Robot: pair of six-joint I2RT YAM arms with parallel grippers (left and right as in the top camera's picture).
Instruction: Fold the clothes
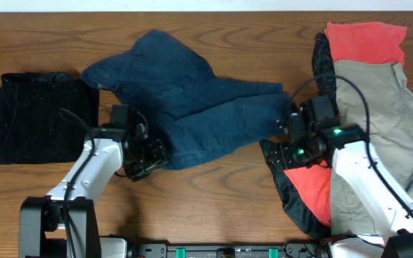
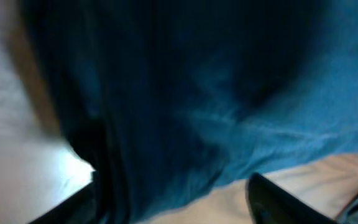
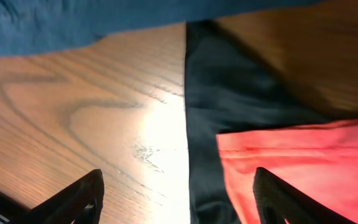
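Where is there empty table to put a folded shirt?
The table is barest in front of the jeans, between the left arm and right arm. More bare wood runs along the back edge, above the black cloth and between the jeans and the pile. The right side is crowded.

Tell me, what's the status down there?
Left end effector open, against blue jeans. Right end effector open, over black-and-red garment. Jeans crumpled, unfolded. Clothes pile crowds right side.

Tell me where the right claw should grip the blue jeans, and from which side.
Probably the free right-hand edge of the blue jeans, approached low from the right. That end lies thin and flat beside the open right claw, whereas the middle is bunched and thick.
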